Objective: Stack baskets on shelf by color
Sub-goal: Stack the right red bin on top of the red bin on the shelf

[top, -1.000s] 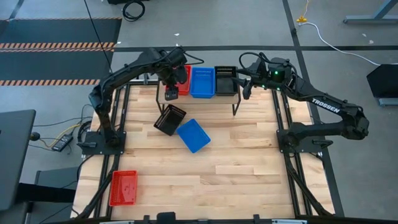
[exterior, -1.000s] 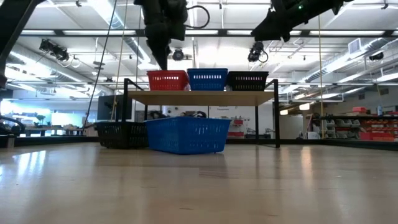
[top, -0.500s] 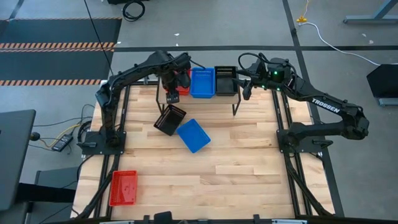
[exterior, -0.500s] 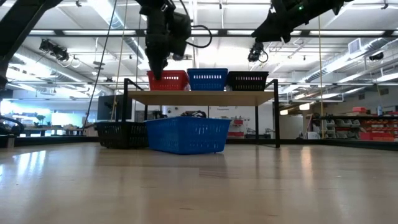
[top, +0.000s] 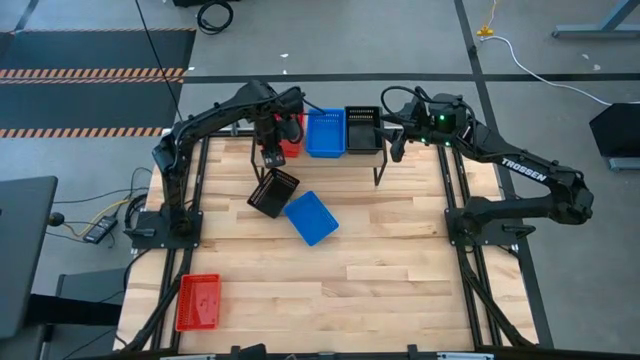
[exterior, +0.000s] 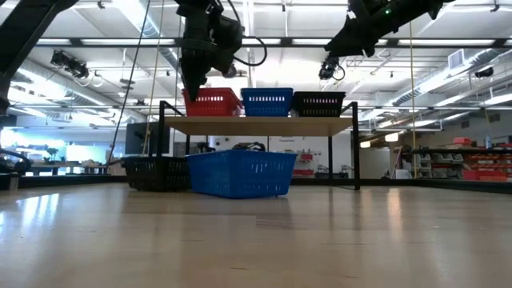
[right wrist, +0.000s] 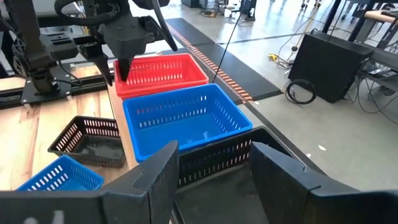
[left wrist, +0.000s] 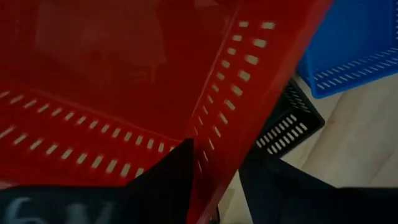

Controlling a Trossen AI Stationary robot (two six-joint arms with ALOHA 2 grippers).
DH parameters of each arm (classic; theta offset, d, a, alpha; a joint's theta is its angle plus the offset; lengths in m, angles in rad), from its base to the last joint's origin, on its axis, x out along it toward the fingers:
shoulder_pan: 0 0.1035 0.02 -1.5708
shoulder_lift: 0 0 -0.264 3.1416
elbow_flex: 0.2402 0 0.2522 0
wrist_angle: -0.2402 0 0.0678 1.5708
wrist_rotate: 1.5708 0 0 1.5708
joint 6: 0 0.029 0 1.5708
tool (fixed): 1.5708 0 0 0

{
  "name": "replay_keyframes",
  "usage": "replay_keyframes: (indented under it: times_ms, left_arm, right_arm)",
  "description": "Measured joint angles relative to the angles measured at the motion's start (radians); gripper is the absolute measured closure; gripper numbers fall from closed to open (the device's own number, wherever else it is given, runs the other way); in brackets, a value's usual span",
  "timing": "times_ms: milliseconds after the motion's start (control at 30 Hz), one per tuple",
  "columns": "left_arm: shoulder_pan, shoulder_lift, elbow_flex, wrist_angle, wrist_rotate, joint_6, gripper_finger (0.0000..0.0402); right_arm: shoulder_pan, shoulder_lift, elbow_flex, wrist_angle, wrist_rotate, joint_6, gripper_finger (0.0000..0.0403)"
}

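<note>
The shelf [exterior: 256, 125] stands at the table's far middle and carries a red basket [right wrist: 163, 73], a blue basket [top: 325, 133] and a black basket [top: 362, 130] side by side. My left gripper [exterior: 192, 90] points down at the red basket's left end, its fingers astride the wall. My right gripper [right wrist: 214, 168] stands open just above the shelf's black basket, at the right end. On the table in front of the shelf lie a black basket [top: 273, 192] and a blue basket [top: 311, 217]. Another red basket [top: 198, 301] sits at the near left. My left gripper has the red basket's left end wall [left wrist: 214, 158], close to a corner, between its fingers: one finger [left wrist: 165, 183] inside the basket, the other [left wrist: 270, 186] outside. The wall does not fill the gap between them. The fingers come from above, pointing down. The basket rests on the shelf.
The shelf's thin black legs [exterior: 356, 152] stand on the wooden tabletop. The loose black and blue baskets lie close together just before the shelf. Bare wood spreads over the table's middle, right and near side [top: 400, 260].
My left gripper has come down and shifted a little toward the table's left, turning slightly, from above the red basket's middle onto its left end. The right arm has kept still.
</note>
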Motion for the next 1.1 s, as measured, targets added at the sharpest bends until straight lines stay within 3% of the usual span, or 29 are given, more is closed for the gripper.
replay_keyframes:
  times_ms: [833, 1100]
  left_arm:
    - [0.012, 0.000, 0.000, -0.004, -0.022, -0.127, 0.0280]
    - [0.012, 0.000, 0.000, -0.005, -0.045, -0.132, 0.0333]
  right_arm:
    - [0.000, 0.000, 0.000, -0.028, 0.000, 0.009, 0.0202]
    - [0.000, 0.000, 0.000, -0.037, 0.000, 0.014, 0.0202]
